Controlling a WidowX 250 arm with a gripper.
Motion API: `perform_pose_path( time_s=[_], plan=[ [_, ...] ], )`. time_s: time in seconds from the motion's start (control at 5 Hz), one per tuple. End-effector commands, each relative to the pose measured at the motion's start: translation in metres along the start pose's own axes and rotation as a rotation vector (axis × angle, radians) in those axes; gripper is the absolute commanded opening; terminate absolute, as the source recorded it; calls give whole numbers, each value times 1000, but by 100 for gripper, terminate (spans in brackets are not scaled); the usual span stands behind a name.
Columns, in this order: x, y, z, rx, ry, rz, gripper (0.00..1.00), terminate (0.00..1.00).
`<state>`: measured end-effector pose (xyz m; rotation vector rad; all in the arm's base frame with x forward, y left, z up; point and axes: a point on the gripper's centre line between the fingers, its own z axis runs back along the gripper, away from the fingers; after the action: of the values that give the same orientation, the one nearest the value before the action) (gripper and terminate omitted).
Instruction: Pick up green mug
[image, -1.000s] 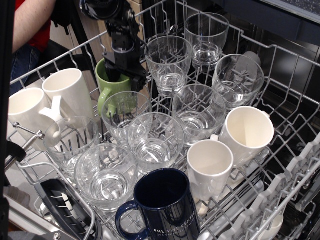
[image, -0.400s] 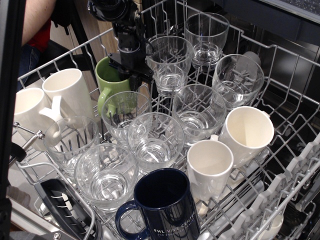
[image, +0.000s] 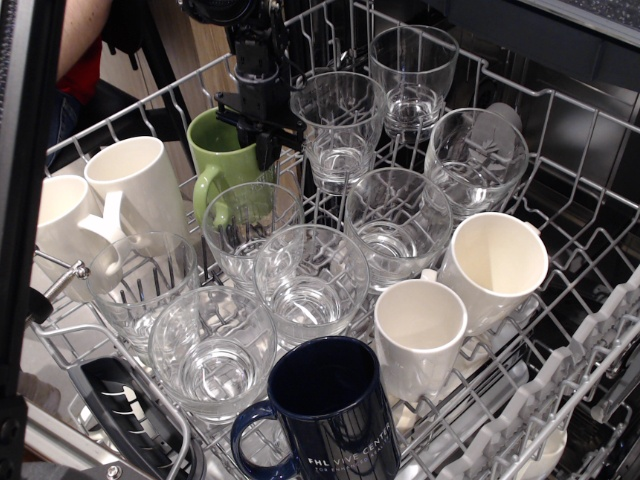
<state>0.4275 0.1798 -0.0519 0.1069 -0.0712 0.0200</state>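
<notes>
— Where is the green mug (image: 222, 160) found?

— It is seen at the back left of the wire dish rack (image: 560, 190), upright, with its loop handle turned toward the front left. A white mug (image: 135, 185) is set just beside it on the left, and a second white mug (image: 62, 225) is placed further left, near the rack's edge. A clear glass (image: 250, 228) is stood directly in front of the green mug, so its lower body is partly seen through that glass.

— And how is the gripper (image: 262, 125) held?

— It is lowered from above at the mug's right rim. The dark fingers are pointed downward, and one seems to be set inside the mug's mouth near its right wall. Whether the wall is clamped cannot be told, since the fingertips are hidden against the dark body and the rim.

— What else is loaded in the rack?

— Several more clear glasses are ranged across the middle and back; one tall glass (image: 340, 125) is stood just right of the gripper. Two further white mugs (image: 495, 265) are tilted at the right side, and a dark navy mug (image: 330, 410) with white lettering is placed at the front. A person's arm (image: 85, 35) is glimpsed at the upper left corner.
</notes>
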Motion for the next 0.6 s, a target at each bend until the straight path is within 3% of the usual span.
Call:
perform_pose_path(
  time_s=[0.0,0.4],
  plan=[
    [32,27,75,23,-79,14,0,0],
    [4,31,110,-7,-26,-35,0,0]
  ],
)
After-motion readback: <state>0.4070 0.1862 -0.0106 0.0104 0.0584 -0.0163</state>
